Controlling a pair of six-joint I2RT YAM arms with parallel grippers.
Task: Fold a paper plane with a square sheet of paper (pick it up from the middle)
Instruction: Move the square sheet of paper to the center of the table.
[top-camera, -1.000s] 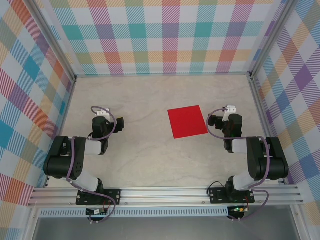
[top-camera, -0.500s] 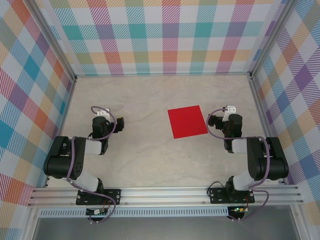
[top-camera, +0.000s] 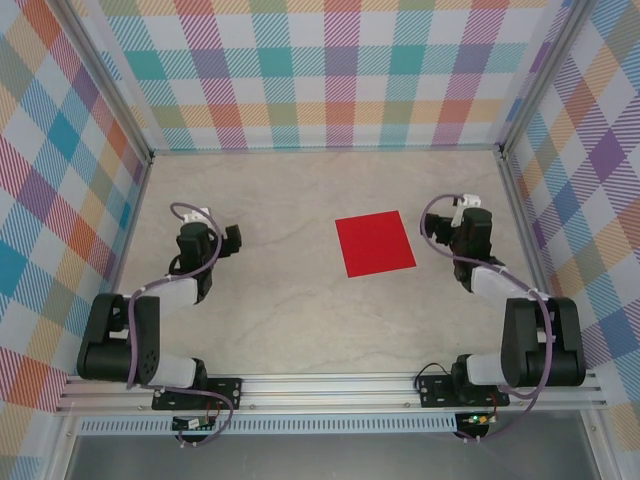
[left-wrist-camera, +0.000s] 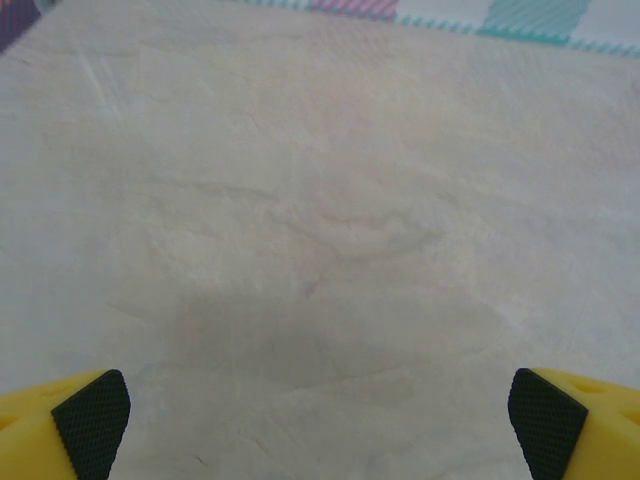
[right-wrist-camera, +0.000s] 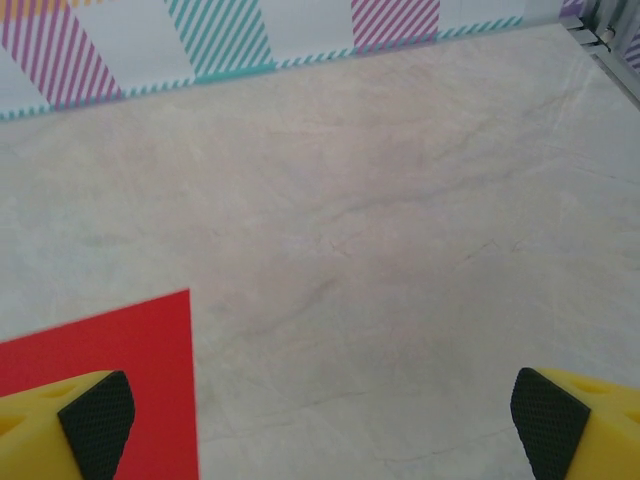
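My sheet (top-camera: 375, 244) flat on the counter (top-camera: 290, 310), right gripper (right-wrist-camera: 320, 425) just beside, left gripper (left-wrist-camera: 320, 425) well apart, both with fingers wide apart.

Red square sheet of paper (top-camera: 375, 244); table (top-camera: 290, 310) apparently marbled beige.

No readable text, labels, brands, numbers or signs in any view. The small board under the front rail on the left (top-camera: 192, 424) and the small board under the front rail on the right (top-camera: 476, 420) are too small to make out any markings.
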